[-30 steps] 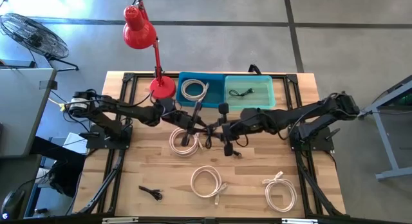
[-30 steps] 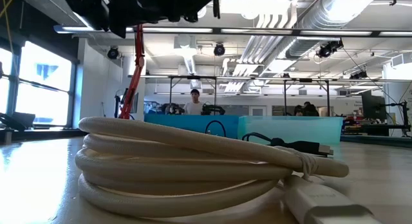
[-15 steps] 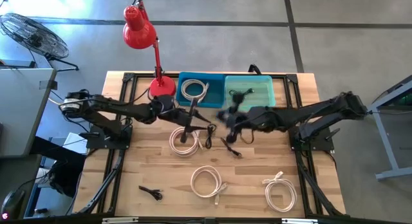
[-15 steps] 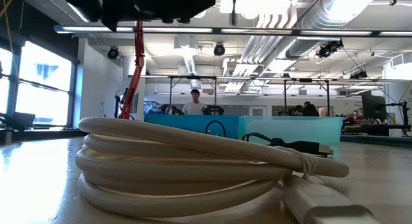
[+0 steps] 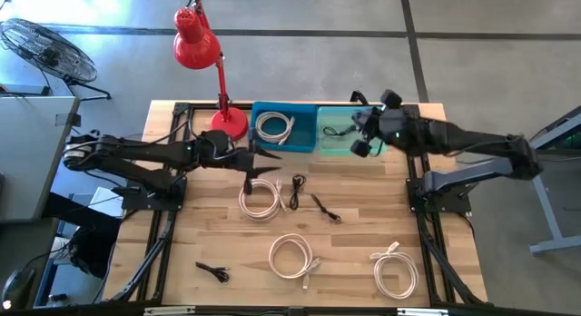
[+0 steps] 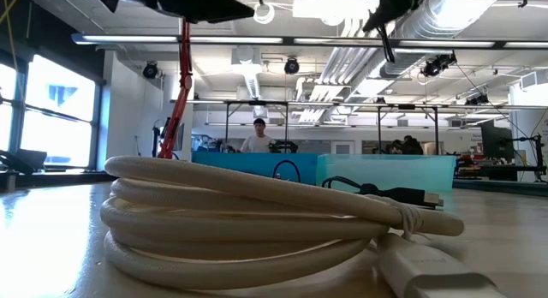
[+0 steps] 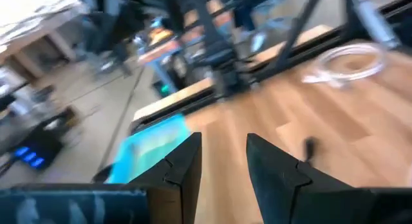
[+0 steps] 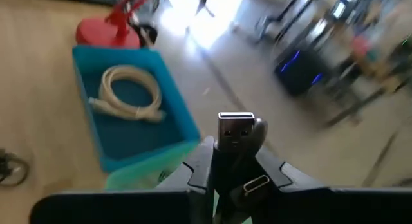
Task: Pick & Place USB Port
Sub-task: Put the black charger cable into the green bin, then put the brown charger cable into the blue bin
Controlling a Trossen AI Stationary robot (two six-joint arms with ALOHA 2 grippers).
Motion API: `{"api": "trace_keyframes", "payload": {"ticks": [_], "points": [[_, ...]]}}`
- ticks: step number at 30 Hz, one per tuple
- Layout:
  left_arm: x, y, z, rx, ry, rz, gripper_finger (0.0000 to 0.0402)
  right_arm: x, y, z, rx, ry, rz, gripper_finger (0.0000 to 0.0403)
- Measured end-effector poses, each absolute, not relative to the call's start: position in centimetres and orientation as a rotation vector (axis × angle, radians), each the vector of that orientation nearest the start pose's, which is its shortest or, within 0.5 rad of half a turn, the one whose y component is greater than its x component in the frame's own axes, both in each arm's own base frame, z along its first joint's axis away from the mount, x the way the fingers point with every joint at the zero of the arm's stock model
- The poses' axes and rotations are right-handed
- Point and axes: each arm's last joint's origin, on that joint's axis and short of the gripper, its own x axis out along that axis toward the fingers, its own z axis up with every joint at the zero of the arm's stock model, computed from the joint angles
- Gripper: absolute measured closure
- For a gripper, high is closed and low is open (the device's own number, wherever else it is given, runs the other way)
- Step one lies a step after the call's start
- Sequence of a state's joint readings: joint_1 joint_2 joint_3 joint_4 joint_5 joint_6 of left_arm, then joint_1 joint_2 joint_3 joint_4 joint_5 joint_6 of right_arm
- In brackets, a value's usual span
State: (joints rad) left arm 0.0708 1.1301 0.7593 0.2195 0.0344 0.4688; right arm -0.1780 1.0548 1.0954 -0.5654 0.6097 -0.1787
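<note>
A black USB cable's plug (image 8: 235, 129) stands metal end up between the fingers of my right gripper (image 8: 235, 156), which is shut on it. Seen from above, that gripper (image 5: 361, 134) hangs over the teal bin (image 5: 377, 116), which holds another black cable (image 5: 338, 132). To the left, my left gripper (image 5: 268, 155) is raised over the table, in front of the blue bin (image 5: 259, 112). Its wrist view shows it (image 7: 222, 163) open with nothing between the fingers. The held cable's tail is hard to make out.
A white coil (image 5: 272, 127) lies in the blue bin. White coils (image 5: 260, 198) (image 5: 290, 257) (image 5: 395, 271) and black cables (image 5: 297, 191) (image 5: 325, 207) (image 5: 213, 272) lie on the wooden table. A red lamp (image 5: 229, 123) stands left of the bins. A person shows far behind.
Both grippers met at a black cable at the table's middle. The left one has opened and drawn back left. The right one has carried the cable up and back over the teal bin.
</note>
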Motion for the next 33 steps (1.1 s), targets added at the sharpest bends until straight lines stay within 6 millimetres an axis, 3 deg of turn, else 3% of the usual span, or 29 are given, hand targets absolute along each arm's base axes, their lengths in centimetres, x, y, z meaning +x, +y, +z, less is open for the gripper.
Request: {"api": "trace_keyframes", "payload": {"ticks": [5,12,20,26,33], "points": [[23.7,1.9,29.8,0.441,0.242,0.11,0.0282,20.0,-8.4,34.2,-0.1,0.659,-0.679,0.0357],[21.9,2.6,29.0,0.459,0.447,0.335,0.0282,21.0,-12.9,29.4,0.041,0.796,-0.714,0.0357],[21.2,2.6,27.7,0.475,0.606,0.334,0.0282,22.0,-17.3,24.5,0.121,0.903,-0.74,0.0355],[20.6,2.6,26.8,0.445,0.714,0.322,0.0282,22.5,-18.2,23.1,0.148,0.938,-0.737,0.0238],[20.4,2.6,26.5,0.432,0.749,0.322,0.0282,22.7,-18.2,23.8,0.145,0.862,-0.713,0.0137]]}}
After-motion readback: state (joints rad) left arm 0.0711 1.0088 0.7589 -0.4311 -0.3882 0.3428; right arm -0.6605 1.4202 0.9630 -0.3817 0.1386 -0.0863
